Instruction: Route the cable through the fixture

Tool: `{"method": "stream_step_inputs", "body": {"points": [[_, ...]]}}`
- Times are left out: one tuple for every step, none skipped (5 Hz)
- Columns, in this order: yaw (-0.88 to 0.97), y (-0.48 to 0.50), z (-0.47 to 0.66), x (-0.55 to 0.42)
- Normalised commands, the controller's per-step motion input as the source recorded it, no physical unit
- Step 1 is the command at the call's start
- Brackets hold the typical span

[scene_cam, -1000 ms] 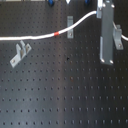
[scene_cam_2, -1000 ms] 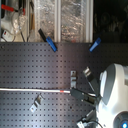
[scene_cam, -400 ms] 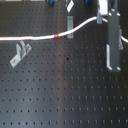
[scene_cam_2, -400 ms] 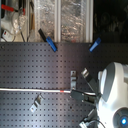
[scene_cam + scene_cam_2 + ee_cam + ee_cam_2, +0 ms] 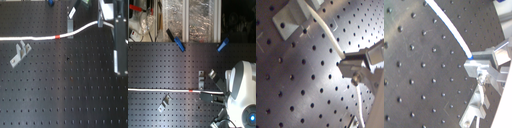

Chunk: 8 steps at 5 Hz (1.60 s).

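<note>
You've got the gripper [image 5: 352,67] pinched on the cable [image 5: 45,38] partway along, held low over the board [image 5: 65,95] so the cable stretches out beside the bracket [image 5: 70,22], probably to line it up.

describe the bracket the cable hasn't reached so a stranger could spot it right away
In the first exterior view, start from the black perforated board and follow the white cable toward the first exterior view's left. Just below it stands a small grey metal bracket, alone; the other bracket sits beyond the red band.
</note>
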Motion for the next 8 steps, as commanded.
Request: {"method": "stream_step_inputs", "body": {"points": [[0.0, 0.001, 0.04, 0.0], [-0.34, -0.08, 0.42, -0.101], [0.01, 0.0, 0.0, 0.0], [0.46, -0.062, 0.0, -0.22], [-0.1, 0.0, 0.0, 0.0], [0.0, 0.017, 0.0, -0.003], [0.64, -0.035, 0.05, -0.417], [0.6, 0.113, 0.03, -0.378]]}}
